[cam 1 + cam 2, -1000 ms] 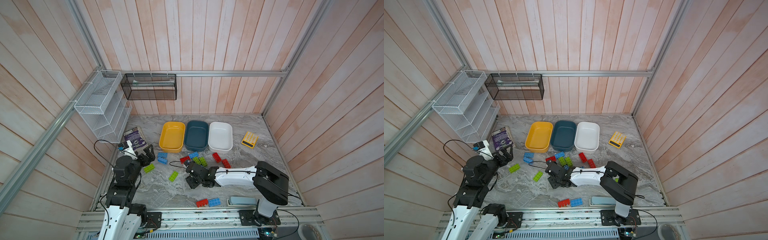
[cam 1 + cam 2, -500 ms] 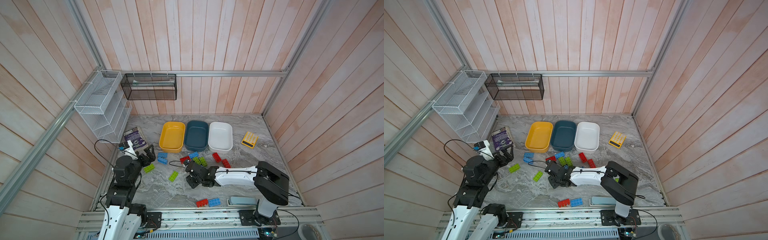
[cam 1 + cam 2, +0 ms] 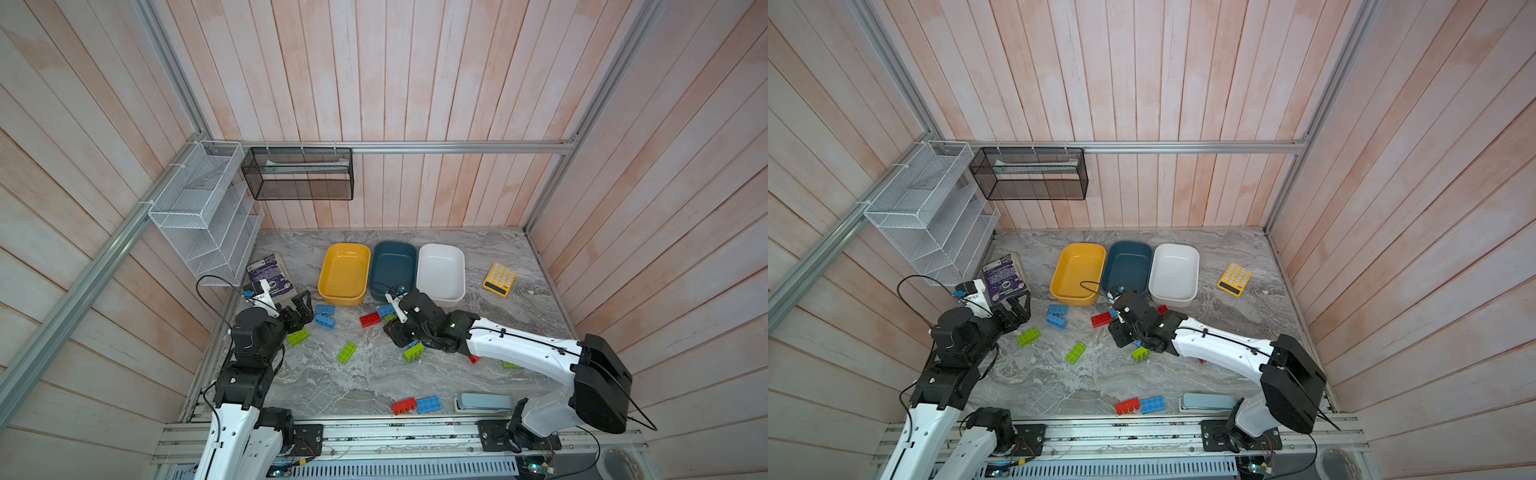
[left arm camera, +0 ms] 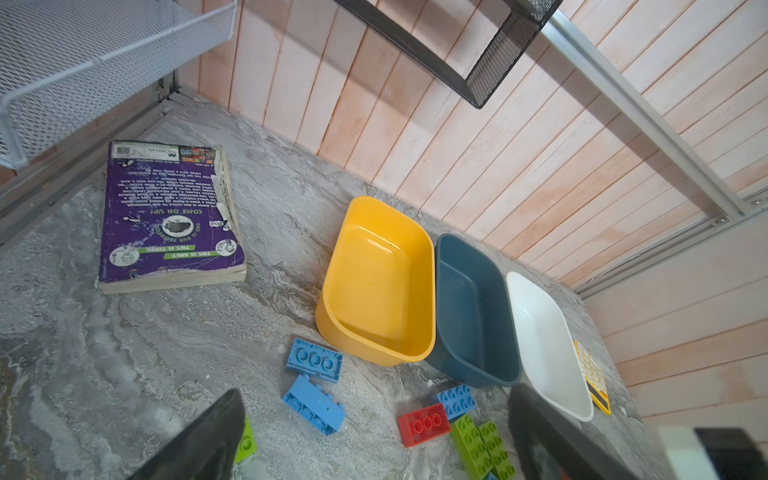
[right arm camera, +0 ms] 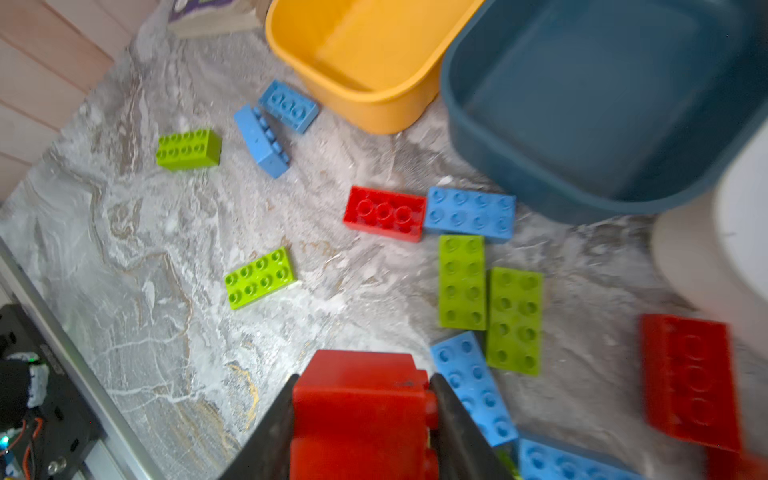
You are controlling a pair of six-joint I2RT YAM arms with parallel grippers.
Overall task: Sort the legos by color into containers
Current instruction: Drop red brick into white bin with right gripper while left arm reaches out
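My right claw (image 5: 363, 432) pinches a red lego (image 5: 357, 382) among the loose bricks (image 3: 347, 352) on the marble table (image 3: 353, 386), in front of the yellow, teal and white containers (image 3: 392, 268), while my left claw (image 3: 301, 311) hangs spread wide beside two blue legos (image 3: 325, 310).

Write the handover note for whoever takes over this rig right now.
Left tool: open, empty, near two blue legos.
Right tool: shut on a red lego, near the teal tub.
Yellow tub, teal tub, white tub: all empty, side by side.
Done: nothing sorted yet.
To do: every red, blue and green lego, loose on the marble table, including a red-blue pair at the front edge.
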